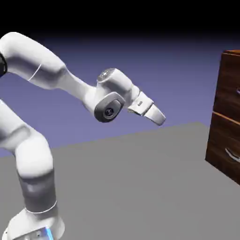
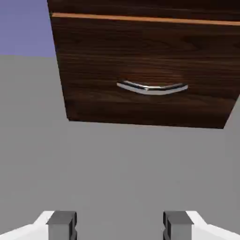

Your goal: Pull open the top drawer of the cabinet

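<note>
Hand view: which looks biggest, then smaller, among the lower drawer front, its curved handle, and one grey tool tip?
1. Lower drawer front
2. Curved handle
3. Grey tip, though it sits nearest the camera, so it looks larger than it is.

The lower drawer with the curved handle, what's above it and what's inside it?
Above the lower drawer runs a lighter seam, with another dark wood drawer front over it. Its own front is shut flush with the cabinet, so the inside is hidden.

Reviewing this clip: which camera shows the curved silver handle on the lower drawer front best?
The hand view. The curved silver handle sits whole and head-on there, on the lower drawer front, beyond the open gripper. In the exterior view only a short sliver of it shows, cut off at the picture's right edge on the cabinet.
</note>
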Robot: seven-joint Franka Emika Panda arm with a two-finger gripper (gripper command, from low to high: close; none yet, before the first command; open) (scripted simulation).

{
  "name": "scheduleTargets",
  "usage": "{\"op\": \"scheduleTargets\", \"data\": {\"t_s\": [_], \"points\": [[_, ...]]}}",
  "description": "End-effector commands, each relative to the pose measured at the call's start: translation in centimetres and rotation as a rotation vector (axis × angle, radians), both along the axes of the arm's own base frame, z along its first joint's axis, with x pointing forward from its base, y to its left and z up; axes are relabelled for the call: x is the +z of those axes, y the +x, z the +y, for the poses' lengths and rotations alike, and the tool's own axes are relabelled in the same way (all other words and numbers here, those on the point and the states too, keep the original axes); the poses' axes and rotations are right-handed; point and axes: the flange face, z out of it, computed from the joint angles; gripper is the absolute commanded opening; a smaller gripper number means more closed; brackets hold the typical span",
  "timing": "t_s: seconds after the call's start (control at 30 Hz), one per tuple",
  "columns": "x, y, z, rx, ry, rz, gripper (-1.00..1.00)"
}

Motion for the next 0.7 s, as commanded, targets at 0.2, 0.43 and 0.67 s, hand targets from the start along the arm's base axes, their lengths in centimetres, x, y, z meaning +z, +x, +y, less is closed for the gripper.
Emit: {"op": "scheduleTargets", "data": {"t_s": [0.2, 0.43, 0.67], "points": [[11.2, -1.2, 4.2, 0.278, -0.196, -0.245, 0.00], [21.1, -4.4, 5.0, 0.454, -0.385, -0.501, 0.00], [28.8, -7.4, 2.0, 0.525, -0.553, -0.736, 0.00]]}}
